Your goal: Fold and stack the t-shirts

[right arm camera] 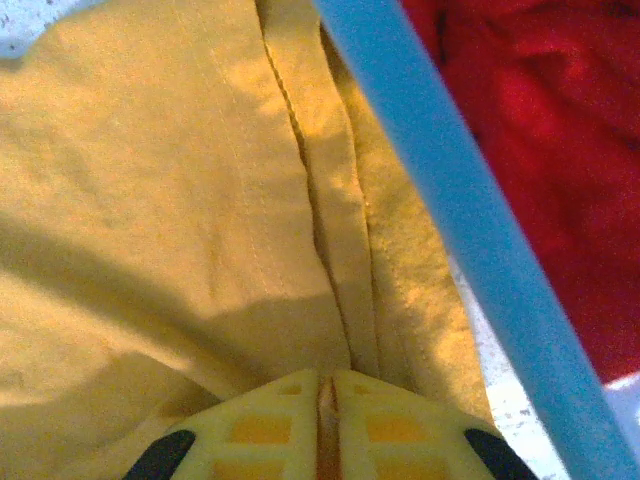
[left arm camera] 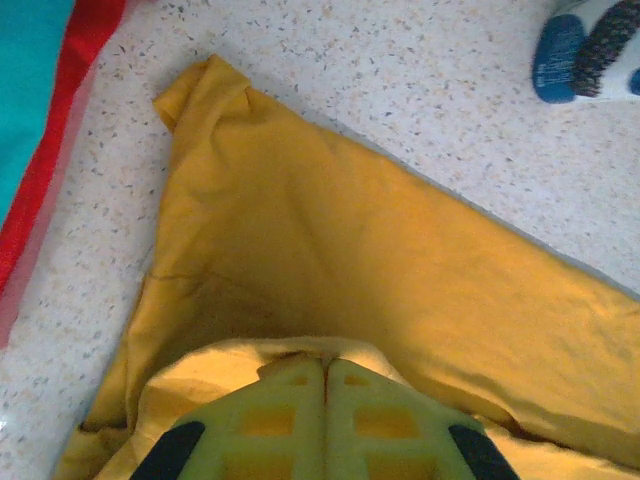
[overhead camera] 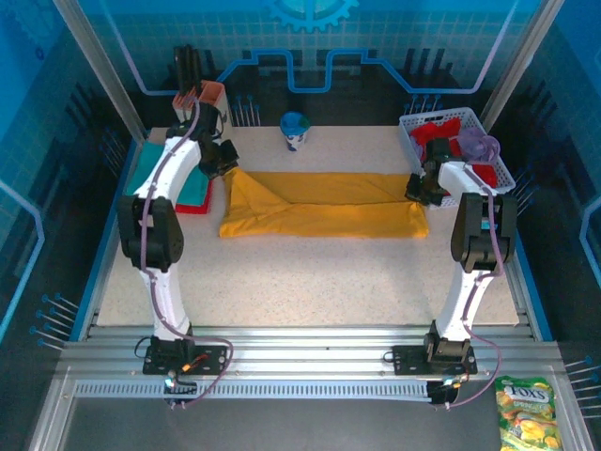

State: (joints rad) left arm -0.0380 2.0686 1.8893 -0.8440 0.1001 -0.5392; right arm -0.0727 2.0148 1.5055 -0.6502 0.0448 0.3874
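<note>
The yellow t-shirt [overhead camera: 319,207] lies in a long strip across the middle of the table. The left gripper [left arm camera: 322,365] has its jaws pressed together on a bunch of the cloth at the shirt's left end. The right gripper [right arm camera: 325,378] pinches a fold at the right end, jaws almost touching. I think things could go wrong if one arm pulls harder than the other, because the cloth could slip out and the fold would fall open. The right end sits just beside the white basket [overhead camera: 409,141] in the upper right, so the shirt could catch on its rim or push it. The cup [overhead camera: 294,132] near the top middle could tip over if the cloth swings that way. The basket holds a red shirt [overhead camera: 441,132] and a lavender shirt [overhead camera: 479,146], both crumpled. At the left, a teal shirt [left arm camera: 25,90] lies flat on a red one [left arm camera: 60,100].
</note>
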